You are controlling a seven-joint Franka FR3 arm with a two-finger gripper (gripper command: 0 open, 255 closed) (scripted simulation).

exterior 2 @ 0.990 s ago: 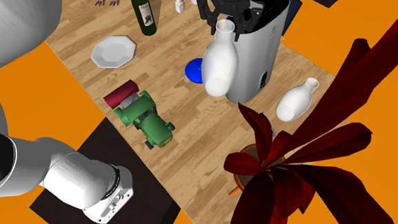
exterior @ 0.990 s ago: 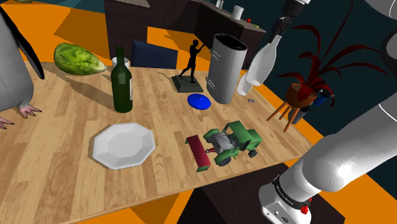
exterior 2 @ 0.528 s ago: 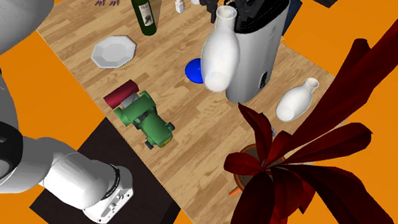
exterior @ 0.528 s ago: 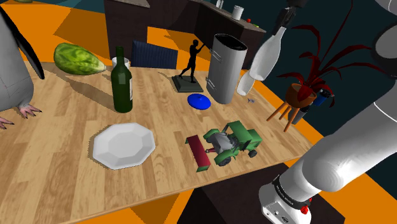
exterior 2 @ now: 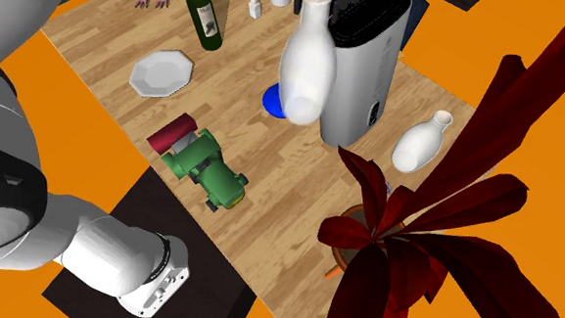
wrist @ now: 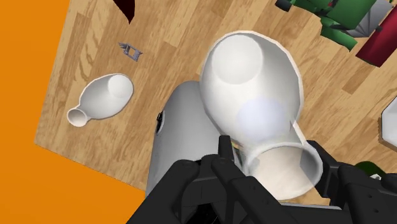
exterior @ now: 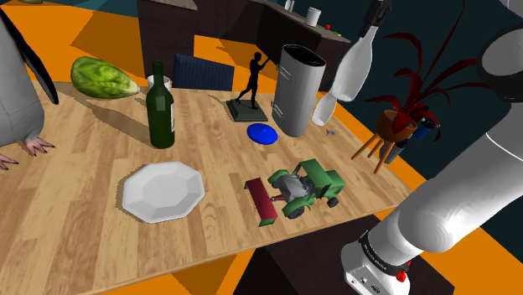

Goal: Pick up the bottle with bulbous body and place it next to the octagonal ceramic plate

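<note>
White and smooth, my arm (exterior: 457,193) rises from the stand at the shoulder view's lower right and arches up along the right edge. It brings the black gripper (exterior: 372,23) in at the top, pointing down. The gripper clasps the neck of the white bottle (exterior: 349,74), which hangs tilted in the air above the far right of the wooden table (exterior: 75,197), beside a tall grey canister (exterior: 297,80). The eight-sided white plate (exterior: 163,191) lies well apart, near the front edge, with an upright green bottle (exterior: 159,107) behind it.

From the second exterior view, I see the round-bodied bottle (exterior 2: 304,59) aloft, hiding part of a blue disc (exterior 2: 271,103) and the canister (exterior 2: 364,61). The plate (exterior 2: 161,73) sits well away toward the left. A second white bottle (exterior 2: 419,144) lies on its side.

At the wrist, the black fingers (wrist: 222,153) press the flared neck of the bottle (wrist: 254,89). Its glossy bulb swells away from the gripper (wrist: 275,167), above the wood grain.
</note>
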